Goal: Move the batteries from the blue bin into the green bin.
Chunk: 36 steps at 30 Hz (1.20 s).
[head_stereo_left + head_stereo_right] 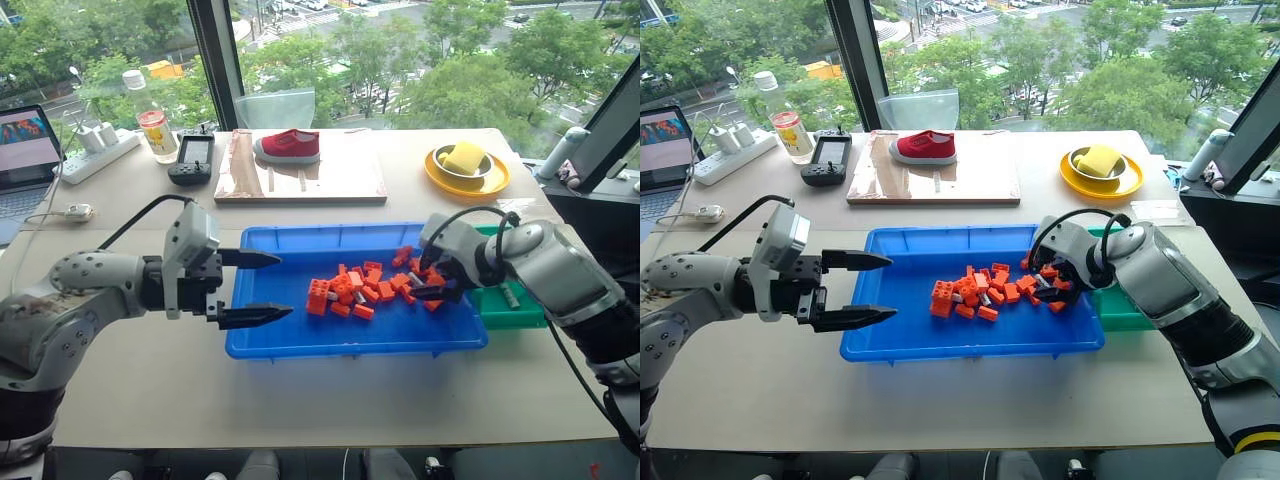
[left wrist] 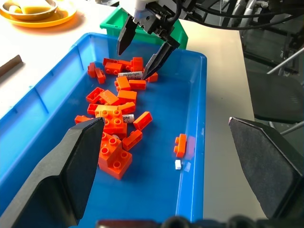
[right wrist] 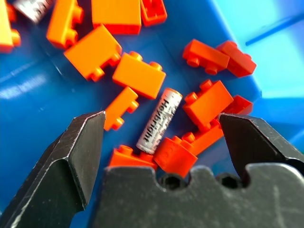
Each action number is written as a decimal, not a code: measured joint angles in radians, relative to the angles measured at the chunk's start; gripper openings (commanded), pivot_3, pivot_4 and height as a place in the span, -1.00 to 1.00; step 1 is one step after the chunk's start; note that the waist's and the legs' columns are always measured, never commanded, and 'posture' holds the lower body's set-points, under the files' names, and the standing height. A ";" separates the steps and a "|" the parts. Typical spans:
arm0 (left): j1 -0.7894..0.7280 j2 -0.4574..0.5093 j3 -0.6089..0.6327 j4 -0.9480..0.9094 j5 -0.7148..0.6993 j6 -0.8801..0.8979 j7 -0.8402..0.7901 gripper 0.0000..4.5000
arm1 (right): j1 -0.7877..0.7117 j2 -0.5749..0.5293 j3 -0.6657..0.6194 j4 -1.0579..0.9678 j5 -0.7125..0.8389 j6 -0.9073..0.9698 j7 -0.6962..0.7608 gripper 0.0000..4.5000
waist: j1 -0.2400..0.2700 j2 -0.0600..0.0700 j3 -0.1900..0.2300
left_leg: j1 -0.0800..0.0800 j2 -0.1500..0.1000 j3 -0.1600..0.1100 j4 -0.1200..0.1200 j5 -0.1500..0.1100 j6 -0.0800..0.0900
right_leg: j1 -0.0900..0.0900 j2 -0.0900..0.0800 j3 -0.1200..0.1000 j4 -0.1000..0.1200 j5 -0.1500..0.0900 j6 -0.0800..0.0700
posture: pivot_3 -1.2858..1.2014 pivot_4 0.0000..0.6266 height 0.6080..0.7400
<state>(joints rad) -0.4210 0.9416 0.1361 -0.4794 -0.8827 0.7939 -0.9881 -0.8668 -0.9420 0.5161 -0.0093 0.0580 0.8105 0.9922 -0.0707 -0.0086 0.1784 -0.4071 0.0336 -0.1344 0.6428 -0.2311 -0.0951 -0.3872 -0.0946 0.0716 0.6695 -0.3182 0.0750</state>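
Over the right end of the blue bin (image 1: 300,345), the right gripper (image 2: 142,47) hung with its jaws spread wide and empty, pointing down at a battery (image 3: 159,120) lying among the orange bricks (image 1: 352,292). That battery touched bricks on both sides, and no brick overlapped its lower end. A second battery (image 2: 126,118) lay further along the pile, and one more (image 1: 510,296) lay in the green bin (image 1: 520,312), just beside the blue bin's right end. The left gripper (image 1: 250,288) hovered over the left end, jaws apart and empty. The likely fault was a mixed grasp: closing jaws could pinch a neighbouring brick with the battery, or strike a brick first and roll the smooth cylinder aside. A brick carried over would contaminate the green bin.
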 measured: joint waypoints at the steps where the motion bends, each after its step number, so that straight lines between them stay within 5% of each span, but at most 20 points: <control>1: 0.000 0.000 0.000 -0.004 -0.004 0.003 0.003 1.00 | -0.001 0.004 0.005 0.010 -0.011 -0.012 0.010 0.97 | 0.001 0.000 0.000 | 0.000 0.000 0.000 0.000 0.000 0.000 | 0.000 0.000 0.000 0.000 0.000 0.000 | 0.03 -0.52 1.00; 13: 0.000 0.000 0.005 -0.024 -0.027 0.020 0.036 1.00 | 0.001 0.034 0.007 0.064 -0.100 -0.089 0.083 0.97 | 0.001 0.000 0.000 | 0.001 0.000 0.000 0.001 0.000 -0.001 | 0.001 0.000 0.000 0.002 0.000 0.000 | 0.03 -0.52 1.00; 17: 0.001 0.000 0.007 -0.027 -0.028 0.021 0.039 1.00 | 0.008 0.048 -0.006 0.075 -0.126 -0.102 0.097 0.51 | 0.001 -0.002 -0.001 | 0.002 0.000 0.000 0.001 0.001 -0.001 | 0.001 0.000 0.000 0.003 0.000 0.000 | 0.03 -0.52 1.00; 27: 0.005 0.000 0.015 -0.031 -0.029 0.021 0.039 1.00 | 0.040 0.061 -0.043 0.056 -0.156 -0.098 0.123 -0.99 | 0.004 -0.004 -0.003 | 0.002 0.000 0.000 0.001 0.001 -0.001 | 0.002 0.000 0.000 0.003 0.000 0.000 | 0.03 -0.52 1.00; 36: 0.013 0.000 0.015 -0.031 -0.029 0.021 0.038 1.00 | 0.057 0.071 -0.061 0.044 -0.174 -0.083 0.144 -0.99 | 0.003 -0.008 -0.005 | 0.003 0.000 0.000 0.001 0.001 -0.001 | 0.002 0.000 0.000 0.003 0.000 0.000 | 0.03 -0.52 1.00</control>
<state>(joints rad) -0.4082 0.9420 0.1514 -0.5109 -0.9112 0.8146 -0.9505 -0.8098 -0.8708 0.4554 0.0349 -0.1160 0.7274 1.1357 -0.0672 -0.0169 0.1734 -0.4042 0.0338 -0.1346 0.6439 -0.2305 -0.0961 -0.3852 -0.0944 0.0715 0.6725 -0.3182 0.0750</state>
